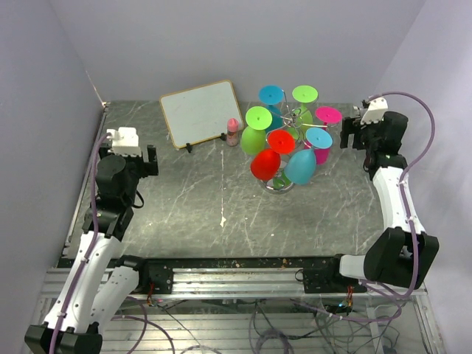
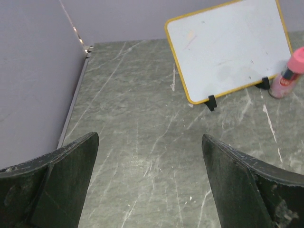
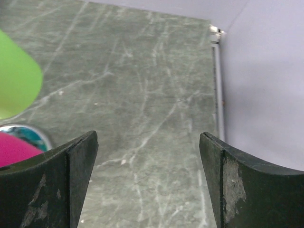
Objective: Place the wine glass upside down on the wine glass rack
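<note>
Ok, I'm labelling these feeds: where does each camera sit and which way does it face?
Top: above and behind the arms, looking down on the table; both arms, rack, board.
Left wrist: faces the far-left corner; open left claw frames board, bottle.
Right wrist: faces the far-right corner; open right claw, green glass at left.
Shared: board, in top and left wrist.

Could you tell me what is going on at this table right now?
Neither arm is handling anything at this moment. The left gripper and the right gripper are both open and empty, and the right one hangs just to the right of the wine glass rack. Coloured wine glasses hang upside down on the rack, and no loose glass shows on the table.
</note>
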{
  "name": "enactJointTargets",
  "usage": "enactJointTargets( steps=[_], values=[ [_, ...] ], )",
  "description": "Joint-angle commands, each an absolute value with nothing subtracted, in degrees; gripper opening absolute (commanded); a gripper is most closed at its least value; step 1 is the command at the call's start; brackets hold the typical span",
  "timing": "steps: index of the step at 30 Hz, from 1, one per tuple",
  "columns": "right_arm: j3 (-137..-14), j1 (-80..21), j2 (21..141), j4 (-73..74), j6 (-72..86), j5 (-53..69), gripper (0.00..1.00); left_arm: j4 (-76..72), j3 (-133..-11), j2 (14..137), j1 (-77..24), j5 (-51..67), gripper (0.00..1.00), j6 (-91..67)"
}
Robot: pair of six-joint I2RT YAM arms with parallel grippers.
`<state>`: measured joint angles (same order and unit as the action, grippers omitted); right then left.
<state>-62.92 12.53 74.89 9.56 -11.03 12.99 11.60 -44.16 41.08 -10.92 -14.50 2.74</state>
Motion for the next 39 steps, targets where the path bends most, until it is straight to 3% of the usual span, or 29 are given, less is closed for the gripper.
enactJointTargets(
  steps=[1,8,17,39],
  values=[
    [-65.2,12.4,74.0,11.1,-14.9,2.7,0.89,6.6,-46.4,40.1,-10.3,-20.6,1.00,-1.0],
    [-59.8,12.4,64.4,11.6,-14.0,-3.6,1.00,10.5,-49.2,38.9,-9.2,-14.8,1.00,2.6],
    [-46.4,12.4,52.5,2.3,-11.0,-2.2,1.00,13.9,-51.7,36.5,-7.5,-14.7,1.00,1.5],
    [-52.2,17.3,50.1,16.4,-12.1,13.2,1.00,21.6,-54.8,33.7,-5.8,-12.0,1.00,3.8]
  ],
)
